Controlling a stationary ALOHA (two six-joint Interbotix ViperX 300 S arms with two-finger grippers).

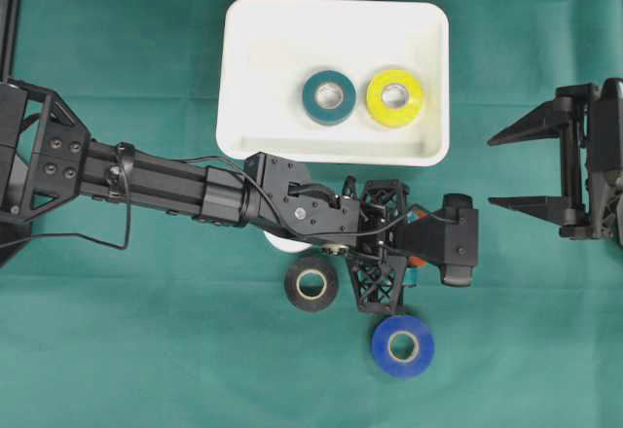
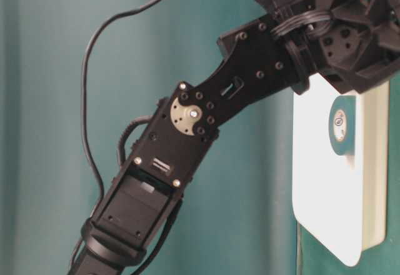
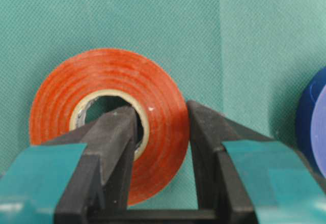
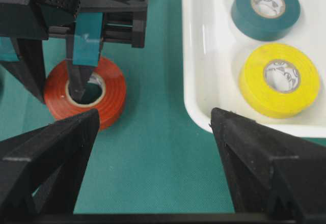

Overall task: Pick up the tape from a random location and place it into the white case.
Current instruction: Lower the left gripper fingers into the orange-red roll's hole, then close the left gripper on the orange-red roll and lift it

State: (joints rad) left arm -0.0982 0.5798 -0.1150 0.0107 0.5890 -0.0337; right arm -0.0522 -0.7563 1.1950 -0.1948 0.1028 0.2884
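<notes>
Two rolls, the teal tape (image 1: 329, 96) and the yellow tape (image 1: 394, 97), already lie inside the white case (image 1: 243, 78) at the far edge of the green cloth (image 1: 117, 350); the left gripper (image 3: 162, 127) has pinched the wall of the red tape (image 3: 109, 119), one finger through its core, just before the case's near rim, the lift apparently still to come; the black tape (image 1: 311, 283), blue tape (image 1: 402, 345) and a mostly hidden white roll (image 1: 282, 244) wait nearby; six rolls, one case; the right gripper (image 1: 521, 170) stands wide, empty, at the right edge.

Even bright light, wrist close-ups perhaps soft

Top-down overview; low side close-up; two wrist close-ups sharing red tape (image 3: 107, 117).
</notes>
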